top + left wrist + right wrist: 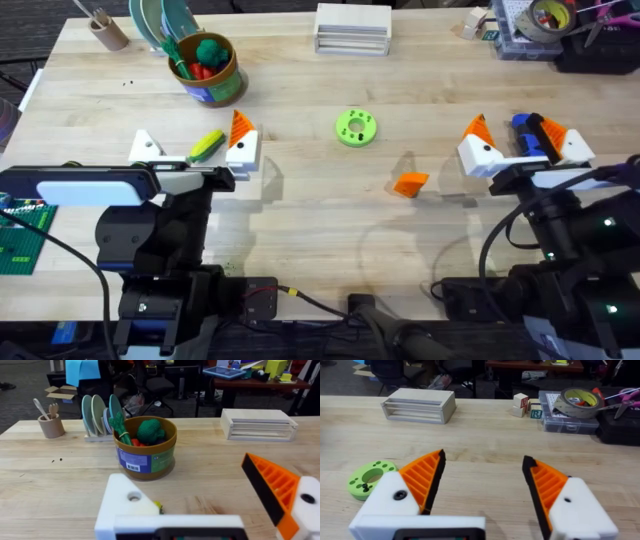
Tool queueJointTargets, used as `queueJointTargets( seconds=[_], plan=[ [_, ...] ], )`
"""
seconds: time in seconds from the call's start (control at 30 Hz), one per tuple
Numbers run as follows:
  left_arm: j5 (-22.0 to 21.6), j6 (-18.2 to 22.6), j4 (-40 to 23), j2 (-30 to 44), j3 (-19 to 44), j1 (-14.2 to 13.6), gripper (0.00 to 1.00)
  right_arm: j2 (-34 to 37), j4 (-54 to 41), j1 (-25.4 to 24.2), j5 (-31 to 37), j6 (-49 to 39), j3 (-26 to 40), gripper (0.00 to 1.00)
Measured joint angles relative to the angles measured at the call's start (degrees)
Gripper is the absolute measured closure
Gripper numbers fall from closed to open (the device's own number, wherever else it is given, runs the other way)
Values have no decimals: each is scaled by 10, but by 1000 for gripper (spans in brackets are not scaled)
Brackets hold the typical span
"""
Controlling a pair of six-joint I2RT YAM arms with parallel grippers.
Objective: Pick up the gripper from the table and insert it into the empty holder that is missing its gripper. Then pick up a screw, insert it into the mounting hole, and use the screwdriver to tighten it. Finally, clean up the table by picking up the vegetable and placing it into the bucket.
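Observation:
The loose orange gripper lies on the table right of centre. My left gripper stands open. One side of it is the bare white holder; the other is a white mount with an orange tip. The yellow-green vegetable lies between them, mostly hidden behind the holder in the left wrist view. The bucket, holding toy greens, stands just beyond. My right gripper is open, both orange tips on. The blue screwdriver shows between its fingers from above.
A green disc with small holes sits mid-table. At the back stand a white slatted box, a plate rack and a brown cup. A tape roll on a parts box is at the back right.

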Motion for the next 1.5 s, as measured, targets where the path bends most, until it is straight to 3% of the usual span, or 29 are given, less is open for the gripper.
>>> queueJointTargets(
  seconds=[0.73, 0.9, 1.13, 1.33, 1.5],
  plan=[
    [0, 0, -8, 0, 1, 0, 7, 0, 0, 0, -3, 3, 0, 9],
    [-13, 1, -112, 0, 43, 0, 7, 0, -12, 0, -18, 11, 6, 9],
    [-48, 11, -280, 29, 192, 0, 7, 7, -190, 0, -33, 31, 98, 9],
    [-69, 17, -412, 122, 340, 0, 7, 59, -254, 0, -39, 41, 220, 9],
    [-88, 39, -538, 232, 470, 0, 7, 143, -304, 0, -41, 41, 329, 9]
  ],
)
